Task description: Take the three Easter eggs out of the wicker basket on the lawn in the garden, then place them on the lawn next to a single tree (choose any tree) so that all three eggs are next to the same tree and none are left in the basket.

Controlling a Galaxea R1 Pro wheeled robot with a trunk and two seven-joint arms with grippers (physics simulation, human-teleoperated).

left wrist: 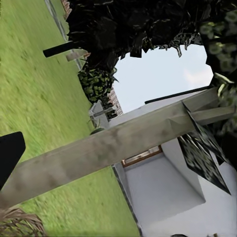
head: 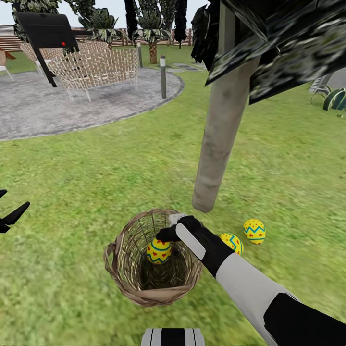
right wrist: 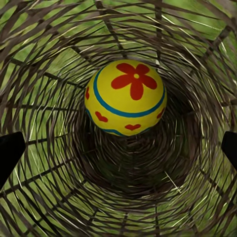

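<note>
**One egg in the basket, two by the trunk**

The right pincer (head: 163, 234) hangs spread apart over the wicker basket (head: 126, 283), above the last egg (head: 158, 251) inside. Two eggs (head: 232, 241) (head: 254, 231) lie on the lawn (head: 96, 168) near the tree (head: 221, 129). At the view's left edge, the left pincer (head: 10, 215) is apart.

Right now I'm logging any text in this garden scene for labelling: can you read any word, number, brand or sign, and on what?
None: no readable text stands on anything.
The Easter egg in the wicker basket bears only a red flower, red hearts and blue bands.
The two eggs on the lawn show zigzags, no letters.
The tree trunk is bare.
</note>
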